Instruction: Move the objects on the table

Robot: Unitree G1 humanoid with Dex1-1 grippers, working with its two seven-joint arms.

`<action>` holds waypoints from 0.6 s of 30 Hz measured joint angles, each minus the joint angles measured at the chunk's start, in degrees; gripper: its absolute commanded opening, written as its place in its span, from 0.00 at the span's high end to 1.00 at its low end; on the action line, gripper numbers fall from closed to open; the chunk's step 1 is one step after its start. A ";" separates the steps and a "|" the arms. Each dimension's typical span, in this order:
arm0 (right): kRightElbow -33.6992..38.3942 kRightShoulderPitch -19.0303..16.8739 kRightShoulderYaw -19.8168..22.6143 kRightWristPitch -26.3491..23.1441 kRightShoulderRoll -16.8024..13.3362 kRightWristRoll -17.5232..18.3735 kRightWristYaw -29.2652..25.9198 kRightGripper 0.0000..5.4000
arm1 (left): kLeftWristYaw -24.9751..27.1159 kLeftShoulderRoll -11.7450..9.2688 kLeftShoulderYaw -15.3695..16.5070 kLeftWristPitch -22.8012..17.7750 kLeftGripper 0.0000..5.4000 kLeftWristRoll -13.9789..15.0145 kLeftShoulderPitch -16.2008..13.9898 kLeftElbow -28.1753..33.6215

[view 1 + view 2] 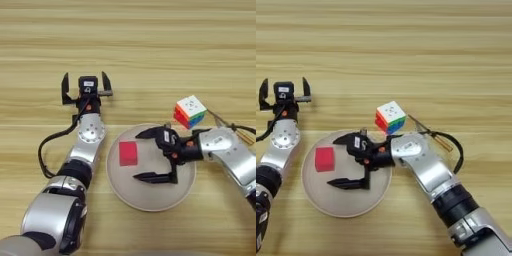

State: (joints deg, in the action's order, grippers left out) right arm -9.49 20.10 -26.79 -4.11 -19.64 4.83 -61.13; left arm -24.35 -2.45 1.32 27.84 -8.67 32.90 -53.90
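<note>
A small red cube [128, 153] lies on the left part of the round beige plate [150, 197]. My right gripper [143, 155] hovers over the plate just right of the cube, open, its two black fingers spread wide with nothing between them. The multicoloured puzzle cube [190, 111] with a white top face stands on the table [150, 45] beyond the plate's right rim. My left gripper [86, 83] hovers open above the table to the upper left of the plate, empty.
A wooden-handled screwdriver [432, 134] lies right of the puzzle cube, partly behind my right arm. A black cable [47, 150] loops beside my left forearm.
</note>
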 measured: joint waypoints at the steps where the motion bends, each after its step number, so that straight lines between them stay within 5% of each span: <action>1: -0.84 0.11 -0.05 0.10 0.37 -0.27 0.38 0.01 | 0.00 0.03 0.01 0.00 0.00 0.01 0.00 0.00; 7: -3.86 0.94 -0.23 0.32 2.54 -1.27 0.90 0.01 | 1.17 0.20 0.54 -0.18 0.00 0.61 0.00 -0.01; 11: -4.79 1.20 -0.34 0.33 3.99 -1.50 1.44 0.01 | 10.98 1.34 3.92 -2.10 0.00 8.27 0.02 -0.18; 18: -4.89 1.20 -0.40 0.28 4.77 -1.58 1.87 0.01 | 19.82 0.97 6.67 -2.58 0.00 13.48 0.03 0.05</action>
State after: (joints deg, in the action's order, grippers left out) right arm -14.38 21.30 -27.19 -3.83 -14.86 3.25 -59.26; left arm -4.53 -1.48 7.98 25.25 4.82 32.92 -53.85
